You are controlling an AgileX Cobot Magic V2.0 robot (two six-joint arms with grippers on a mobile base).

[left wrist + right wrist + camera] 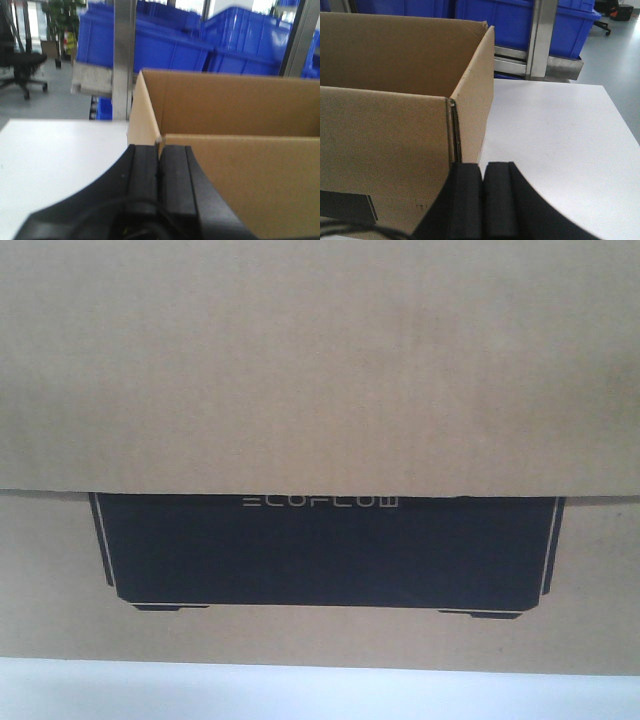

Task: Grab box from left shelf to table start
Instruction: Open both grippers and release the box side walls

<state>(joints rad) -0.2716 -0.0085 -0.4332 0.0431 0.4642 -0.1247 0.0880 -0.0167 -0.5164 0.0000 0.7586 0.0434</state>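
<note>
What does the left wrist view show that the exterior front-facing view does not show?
Only the left wrist view shows the left gripper with its jaws together at the box's corner, the blue plastic bins, the metal shelf upright, an office chair and a plant. Only the front-facing view shows the black printed panel with the ECOFLOW lettering. Both show the brown cardboard box and the white table.
</note>
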